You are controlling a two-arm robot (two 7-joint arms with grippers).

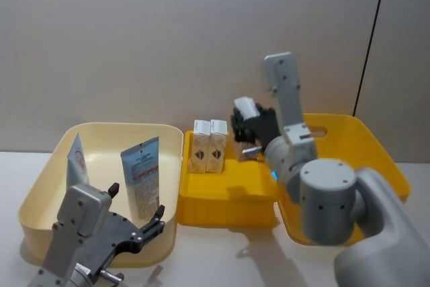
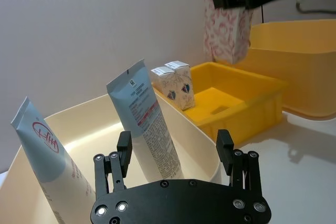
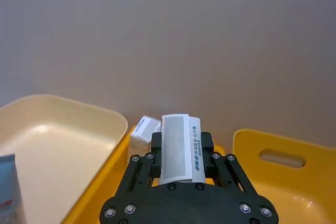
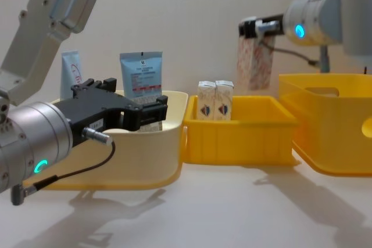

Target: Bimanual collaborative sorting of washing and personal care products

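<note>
My right gripper (image 1: 250,124) is shut on the top of a white pack with a pink pattern (image 4: 254,62), which hangs above the small yellow bin (image 1: 225,196). Two small cream cartons (image 1: 209,146) stand upright side by side at that bin's far left corner. In the cream bin (image 1: 40,186) a blue-white tube with red script (image 2: 44,150) and a light-blue pouch with a white label (image 2: 147,124) lean upright. My left gripper (image 2: 174,150) is open at the cream bin's near wall, close in front of the pouch, with nothing between its fingers.
A large yellow bin with a handle slot (image 1: 366,146) stands at the right, next to the small yellow one. The three bins sit in a row on a white table (image 4: 232,207) against a plain wall. Open tabletop lies in front of the bins.
</note>
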